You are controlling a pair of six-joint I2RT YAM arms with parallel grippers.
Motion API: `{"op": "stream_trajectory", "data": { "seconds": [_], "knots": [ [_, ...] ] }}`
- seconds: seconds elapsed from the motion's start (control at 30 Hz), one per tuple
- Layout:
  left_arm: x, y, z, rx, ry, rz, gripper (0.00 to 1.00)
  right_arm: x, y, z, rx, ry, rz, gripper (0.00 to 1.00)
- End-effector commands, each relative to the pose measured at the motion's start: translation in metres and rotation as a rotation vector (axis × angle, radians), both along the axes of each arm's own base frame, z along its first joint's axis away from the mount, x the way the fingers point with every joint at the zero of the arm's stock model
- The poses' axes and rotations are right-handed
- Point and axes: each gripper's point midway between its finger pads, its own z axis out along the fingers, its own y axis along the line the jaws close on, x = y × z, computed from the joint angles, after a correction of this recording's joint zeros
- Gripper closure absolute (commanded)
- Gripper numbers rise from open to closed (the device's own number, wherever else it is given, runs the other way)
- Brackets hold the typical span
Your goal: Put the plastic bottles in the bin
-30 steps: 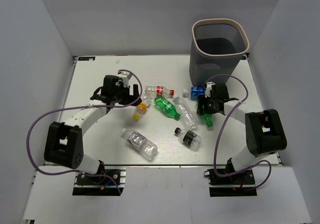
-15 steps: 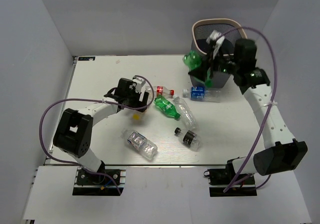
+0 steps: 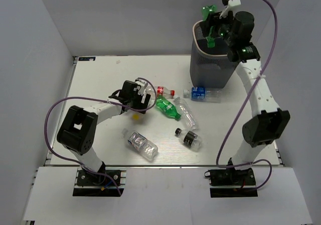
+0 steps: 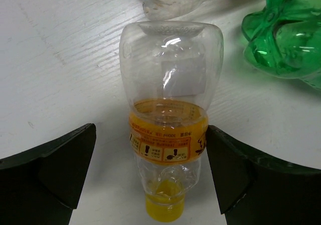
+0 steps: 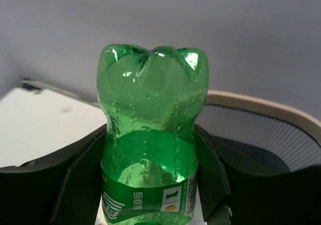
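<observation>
My right gripper (image 3: 214,28) is shut on a green bottle (image 3: 209,24) and holds it in the air over the near left part of the bin's beige rim (image 3: 196,43). In the right wrist view the green bottle (image 5: 150,114) sits between the jaws, base up, with the bin rim (image 5: 261,108) behind it. My left gripper (image 3: 138,104) is open, low over the table. Its jaws stand either side of a clear bottle with a yellow cap and orange label (image 4: 168,134). The right jaw is at the label, the left one is apart from it.
Several bottles lie on the white table: red-labelled (image 3: 160,90), green (image 3: 167,108), clear (image 3: 186,113), blue-labelled (image 3: 200,93), black-capped (image 3: 189,138), and a crumpled clear one (image 3: 140,143). The green one (image 4: 286,34) lies close right of the left gripper.
My right arm has lifted the green bottle from the table up to above the bin. My left gripper has moved down over the yellow-capped bottle.
</observation>
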Motion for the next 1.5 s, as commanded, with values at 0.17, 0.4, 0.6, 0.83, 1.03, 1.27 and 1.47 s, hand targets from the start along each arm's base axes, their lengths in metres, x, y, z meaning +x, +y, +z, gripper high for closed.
{"op": "stream_trajectory", "data": {
  "seconds": [0.17,0.4,0.6,0.83,1.03,1.27,1.47],
  "knots": [
    [0.007,0.005,-0.007,0.04,-0.033,0.045,0.02,0.074,-0.069,-0.017,-0.048,-0.056,-0.322,0.1],
    [0.007,0.0,-0.017,0.041,-0.012,0.041,0.2,0.021,-0.056,0.012,0.012,-0.08,-0.129,0.1],
    [0.001,-0.009,-0.018,0.009,0.029,-0.002,0.69,-0.066,-0.02,-0.008,-0.043,-0.028,0.238,0.28],
    [0.004,-0.016,0.101,-0.11,-0.188,-0.006,0.85,-0.189,0.005,-0.117,-0.305,0.082,0.672,0.89],
    [0.009,-0.062,0.237,-0.326,-0.395,-0.175,0.86,-0.24,-0.01,-0.227,-0.419,0.256,0.695,0.42],
    [0.047,-0.136,0.324,-0.589,-0.512,-0.296,0.86,-0.25,-0.014,-0.288,-0.436,0.444,0.672,0.32],
    [0.067,-0.198,0.393,-0.815,-0.624,-0.394,0.85,-0.259,-0.013,-0.314,-0.466,0.51,0.695,0.23]
  ]
}}
